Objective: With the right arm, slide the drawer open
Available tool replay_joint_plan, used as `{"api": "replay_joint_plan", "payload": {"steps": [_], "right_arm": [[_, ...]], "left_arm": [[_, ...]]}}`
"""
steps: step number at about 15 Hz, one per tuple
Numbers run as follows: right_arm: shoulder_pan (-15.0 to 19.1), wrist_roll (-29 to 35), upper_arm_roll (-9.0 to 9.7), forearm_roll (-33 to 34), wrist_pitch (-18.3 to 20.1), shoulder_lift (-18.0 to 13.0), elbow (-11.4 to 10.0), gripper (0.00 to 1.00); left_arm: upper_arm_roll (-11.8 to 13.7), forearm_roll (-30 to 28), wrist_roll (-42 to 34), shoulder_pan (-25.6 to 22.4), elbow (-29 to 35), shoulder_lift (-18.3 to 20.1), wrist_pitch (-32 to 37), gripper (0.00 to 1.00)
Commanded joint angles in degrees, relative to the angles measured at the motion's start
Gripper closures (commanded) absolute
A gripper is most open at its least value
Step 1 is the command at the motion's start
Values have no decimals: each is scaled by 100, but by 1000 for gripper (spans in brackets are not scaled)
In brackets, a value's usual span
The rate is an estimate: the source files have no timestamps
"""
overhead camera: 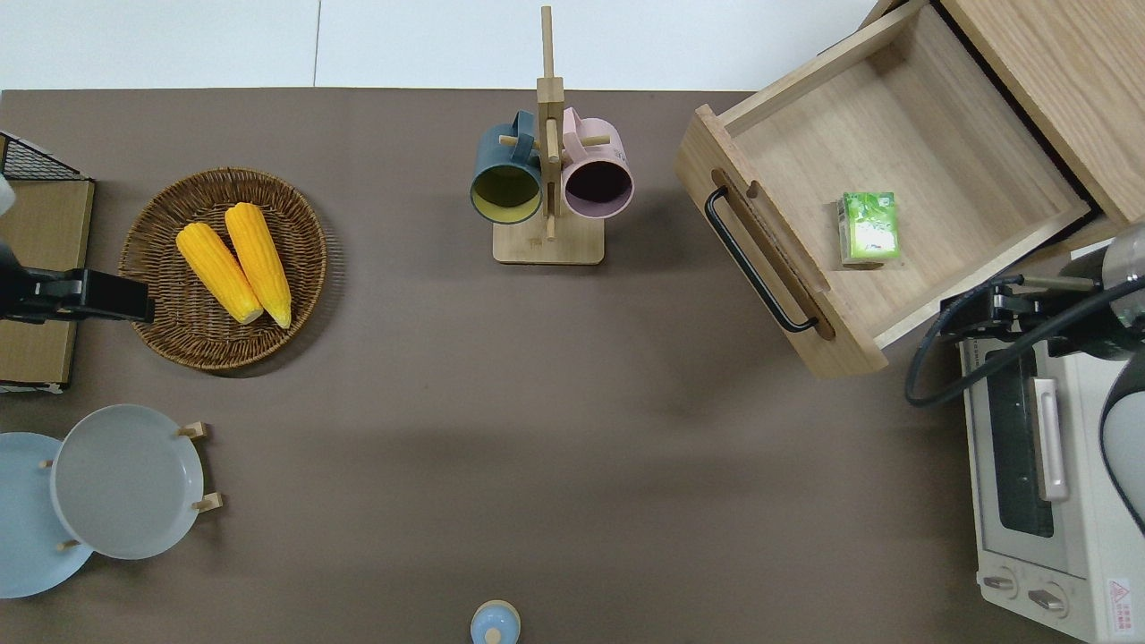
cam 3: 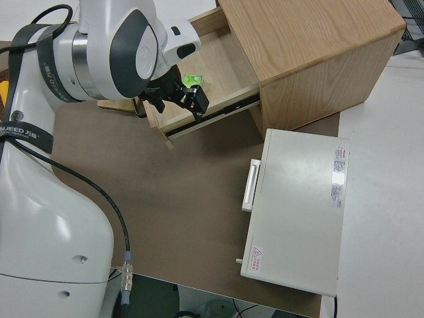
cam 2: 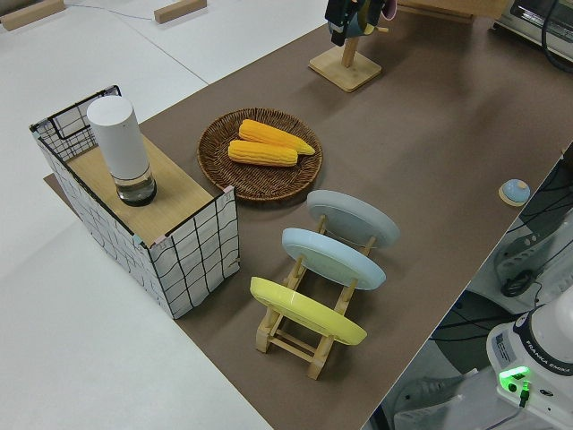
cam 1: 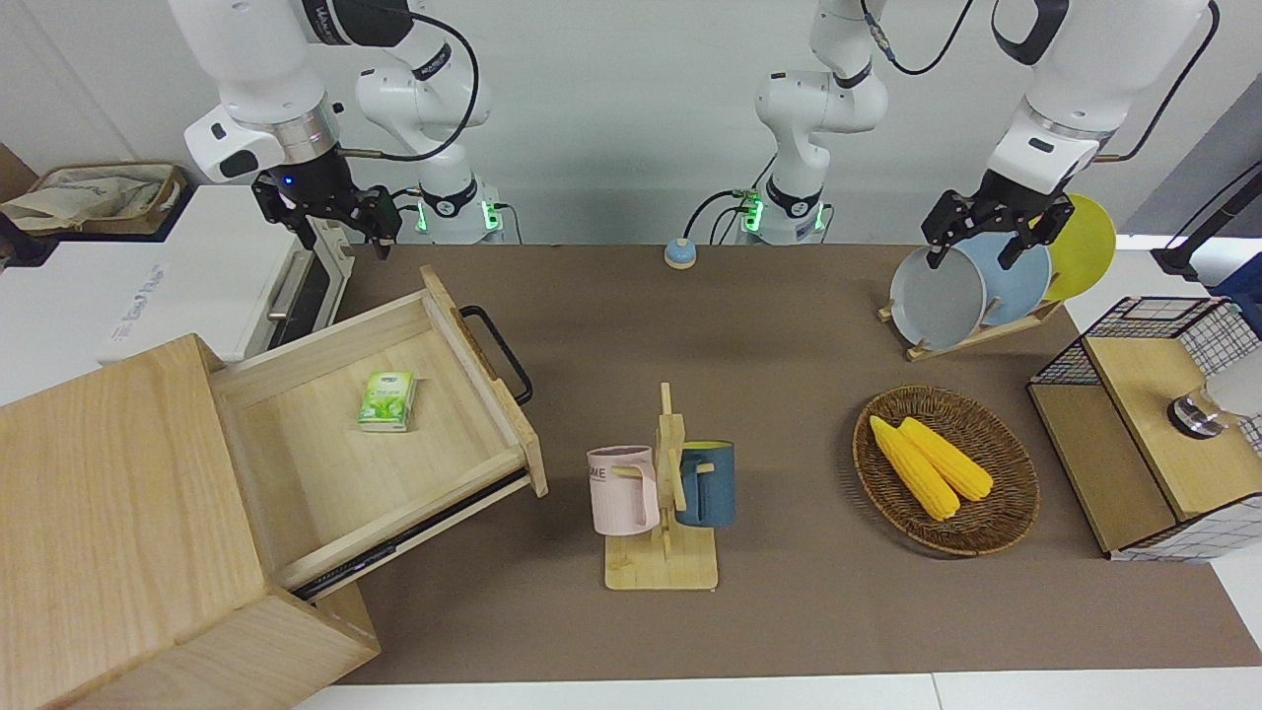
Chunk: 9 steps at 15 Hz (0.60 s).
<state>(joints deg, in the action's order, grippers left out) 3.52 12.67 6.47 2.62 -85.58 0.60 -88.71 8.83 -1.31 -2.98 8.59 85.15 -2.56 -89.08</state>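
Note:
The drawer [cam 1: 325, 473] stands pulled far out of the pale wooden box [cam 1: 108, 493], its black bar handle [cam 1: 498, 350] facing the middle of the table. A green packet [cam 1: 386, 400] lies inside it. The drawer [overhead camera: 939, 161] and its handle [overhead camera: 756, 259] also show in the overhead view. My right gripper [cam 1: 340, 232], with the blue wrist light, is open and empty, up in the air over the toaster oven's corner beside the drawer, clear of the handle. In the right side view it [cam 3: 182, 99] hangs beside the drawer [cam 3: 218, 73]. The left arm is parked, its gripper [cam 1: 986, 247] open.
A white toaster oven [cam 1: 197, 266] stands nearer to the robots than the box. A mug stand [cam 1: 663, 513] is mid-table beside the drawer's front. Toward the left arm's end are a basket of corn [cam 1: 946, 471], a plate rack [cam 1: 976, 286] and a wire-grid cabinet [cam 1: 1154, 434].

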Motion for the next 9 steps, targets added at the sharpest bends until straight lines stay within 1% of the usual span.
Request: {"api": "replay_joint_plan", "payload": {"steps": [1, 3, 7, 9], "right_arm": [[297, -281, 83, -358, -381, -263, -498, 13], [430, -484, 83, -446, -390, -210, -481, 11], [430, -449, 65, -376, -451, -43, -437, 13], [395, -440, 65, -350, -548, -43, -437, 11]], "left_arm": [[93, 78, -36, 99, -112, -69, -5, 5], [93, 78, -36, 99, -112, -69, -5, 2], [93, 78, -36, 99, -112, -69, -5, 2], [93, 78, -36, 99, -112, -69, -5, 2]]}}
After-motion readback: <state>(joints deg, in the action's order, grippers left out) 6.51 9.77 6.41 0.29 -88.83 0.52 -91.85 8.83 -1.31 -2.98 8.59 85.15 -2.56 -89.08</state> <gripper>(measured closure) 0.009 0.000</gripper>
